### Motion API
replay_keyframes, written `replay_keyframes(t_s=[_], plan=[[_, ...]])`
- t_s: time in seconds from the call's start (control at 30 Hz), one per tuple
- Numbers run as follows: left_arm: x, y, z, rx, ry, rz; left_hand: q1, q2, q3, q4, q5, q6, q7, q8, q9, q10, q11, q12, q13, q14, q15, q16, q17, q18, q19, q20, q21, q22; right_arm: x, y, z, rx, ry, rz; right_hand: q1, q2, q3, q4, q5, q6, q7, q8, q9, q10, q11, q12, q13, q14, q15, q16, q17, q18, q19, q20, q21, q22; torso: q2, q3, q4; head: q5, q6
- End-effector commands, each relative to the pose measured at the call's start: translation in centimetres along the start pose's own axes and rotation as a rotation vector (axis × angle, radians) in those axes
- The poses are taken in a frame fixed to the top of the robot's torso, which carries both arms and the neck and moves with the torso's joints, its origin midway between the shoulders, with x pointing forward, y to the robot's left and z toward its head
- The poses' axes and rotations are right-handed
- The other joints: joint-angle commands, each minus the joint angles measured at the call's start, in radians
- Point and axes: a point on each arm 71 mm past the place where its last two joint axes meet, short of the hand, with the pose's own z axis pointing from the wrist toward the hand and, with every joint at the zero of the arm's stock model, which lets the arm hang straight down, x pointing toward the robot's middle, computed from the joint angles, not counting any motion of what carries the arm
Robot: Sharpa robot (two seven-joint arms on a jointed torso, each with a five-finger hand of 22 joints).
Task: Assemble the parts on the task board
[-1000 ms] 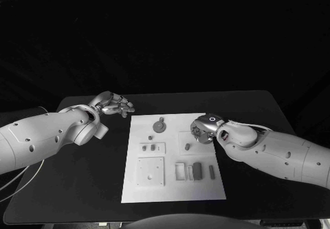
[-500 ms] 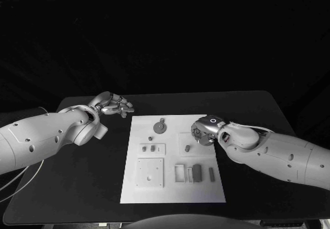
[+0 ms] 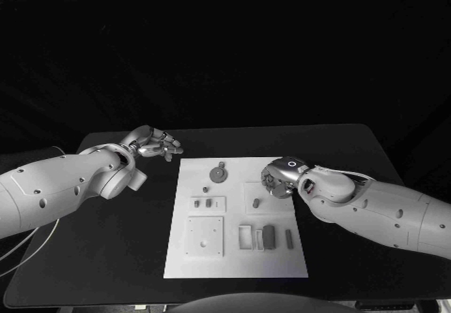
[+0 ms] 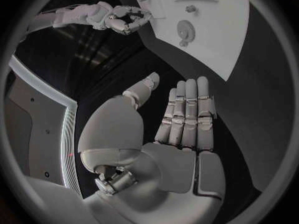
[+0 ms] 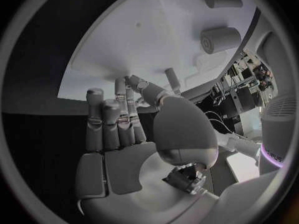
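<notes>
Parts [image 3: 269, 236] look small, rigid, light; pinch each by its sides. Right robot hand [image 3: 276, 180] hovers over board [image 3: 235, 261], grip state unclear. Left robot hand [image 3: 153, 143] is spread, empty.

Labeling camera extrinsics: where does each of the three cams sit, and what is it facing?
Head: on the robot's head, looking down at the white board; both arms enter, left hand, right hand.
Left wrist: behind the left hand, fingers straight, facing the table; board beyond.
Right wrist: behind the right hand, over the board.
Shared: the round part appears in head and left wrist.
</notes>
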Motion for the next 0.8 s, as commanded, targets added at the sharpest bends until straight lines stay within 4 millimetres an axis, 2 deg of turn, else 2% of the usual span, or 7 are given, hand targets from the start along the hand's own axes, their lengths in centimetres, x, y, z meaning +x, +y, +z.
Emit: replay_keyframes(t_s=[0.03,0.53,0.8], plan=[[0.2,-0.1,0.1,0.003,0.015,-0.009,0.009,0.004,-0.007,0.001,-0.001,-0.005,-0.001,0.003,-0.002,0.002,0.002,-0.005,-0.001,0.006,0.001,-0.005,0.001,0.015,0.004,0.001,-0.007,0.001,-0.3,0.1,0.2,-0.01,0.011,0.021,-0.002,0.01,0.007,-0.002,0.003,0.006,-0.002,0.003,0.001,0.005,0.001,-0.006,0.002,0.002,-0.005,-0.005,0.001,0.062,-0.003,-0.006,-0.001,0.001,0.0,-0.0005,0.0007,0.0,0.0],[0.1,0.0,0.1,-0.004,0.018,-0.009,0.01,0.004,-0.008,0.001,-0.001,-0.006,0.0,0.004,-0.003,-0.001,0.003,-0.01,-0.003,0.005,0.001,-0.007,0.004,0.014,0.003,0.001,-0.008,0.001,-2.5,-0.1,-0.1,-0.01,0.034,0.101,-0.006,0.014,0.009,-0.002,0.0,0.005,-0.001,0.001,0.002,0.004,0.002,-0.009,0.003,0.0,-0.004,-0.008,0.002,0.062,-0.005,-0.006,-0.003,0.001,0.0,-0.0006,-0.0001,0.0,0.0],[0.2,-0.1,0.1,-0.003,0.017,-0.009,0.011,0.004,-0.008,0.0,-0.001,-0.006,0.0,0.004,-0.003,-0.002,0.004,-0.012,-0.003,0.005,0.001,-0.008,0.005,0.014,0.003,0.001,-0.009,0.001,-3.9,0.5,-0.1,-0.03,0.017,0.109,-0.007,0.015,0.009,-0.002,-0.001,0.005,-0.001,0.001,0.002,0.004,0.002,-0.01,0.003,-0.001,-0.004,-0.008,0.002,0.062,-0.006,-0.005,-0.003,0.001,0.0,-0.0006,0.0,0.003,0.0]])
